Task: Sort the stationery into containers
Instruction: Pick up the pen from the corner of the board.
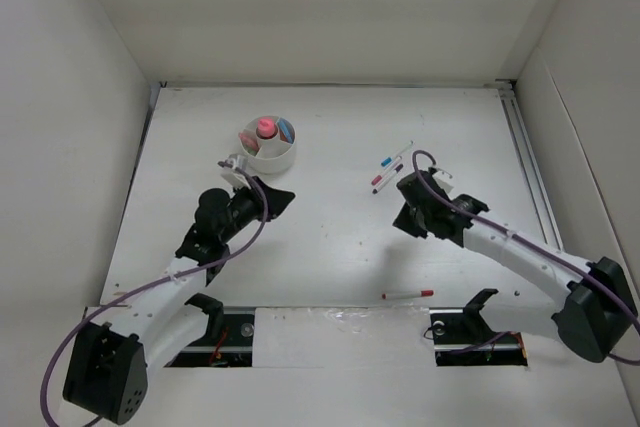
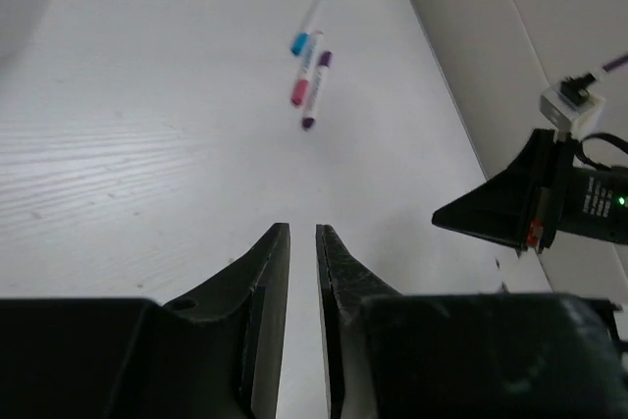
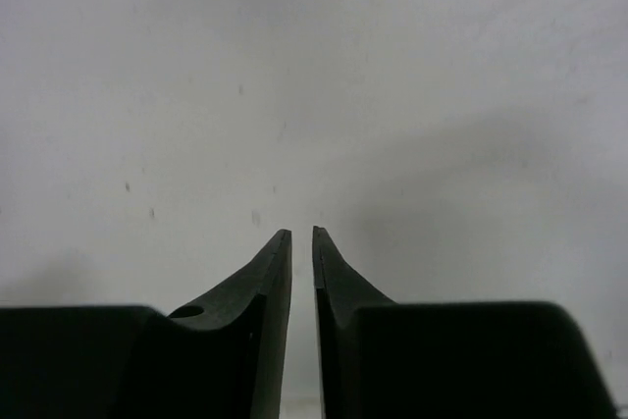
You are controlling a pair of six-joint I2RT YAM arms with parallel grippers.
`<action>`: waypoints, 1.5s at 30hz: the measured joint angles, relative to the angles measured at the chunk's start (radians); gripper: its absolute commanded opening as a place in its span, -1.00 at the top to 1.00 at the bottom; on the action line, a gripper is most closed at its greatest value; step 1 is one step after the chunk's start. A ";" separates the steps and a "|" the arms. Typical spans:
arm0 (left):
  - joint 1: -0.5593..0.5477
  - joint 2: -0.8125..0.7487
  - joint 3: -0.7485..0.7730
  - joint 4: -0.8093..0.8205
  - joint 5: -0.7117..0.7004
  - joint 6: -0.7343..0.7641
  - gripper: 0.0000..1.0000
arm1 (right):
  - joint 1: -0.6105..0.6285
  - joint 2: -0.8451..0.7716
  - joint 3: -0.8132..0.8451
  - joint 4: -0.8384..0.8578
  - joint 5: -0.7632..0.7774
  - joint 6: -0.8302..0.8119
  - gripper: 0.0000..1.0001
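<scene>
Nearest the arm bases we record a thin white pen with a red cap. It lies flat on the white table, behind the right hand and well apart from it.

The left hand is clenched. Its two black fingers stand all but together, with only a thin slit between them and nothing in that slit. It hangs over bare table. The right hand is clenched in the same way, grasping nothing, its tips low over the table.

Ahead of the right hand and slightly to its left lie three more thin white pens, close together and roughly parallel. The purple-capped pen is nearest that hand, the pink-capped pen lies just beside it, and the blue-capped pen is farthest. The right wrist view shows only a purple cap at its top edge. None of the three touches the hand. Seen from the left wrist, they lie well ahead of the left hand, with the right arm off to their right.

Farthest, beyond the left hand and to its left, stands the low round white plastic cup with inner dividers. It is near the hand, with a strip of table showing between them. One compartment holds a short pink cylinder. The compartment beside it holds a blue-and-red item that we cannot identify.
</scene>
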 measured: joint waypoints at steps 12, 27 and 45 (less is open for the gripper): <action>-0.358 0.004 0.038 -0.043 0.106 0.167 0.36 | 0.117 0.010 0.378 -0.518 0.033 0.122 -0.09; -1.089 0.650 0.525 -0.182 -0.248 0.382 0.18 | -0.082 -0.016 0.758 -0.315 -0.022 -0.143 -0.26; -1.122 1.050 0.856 -0.296 -0.425 0.518 0.18 | -0.298 -0.193 0.586 -0.203 -0.271 -0.283 -0.24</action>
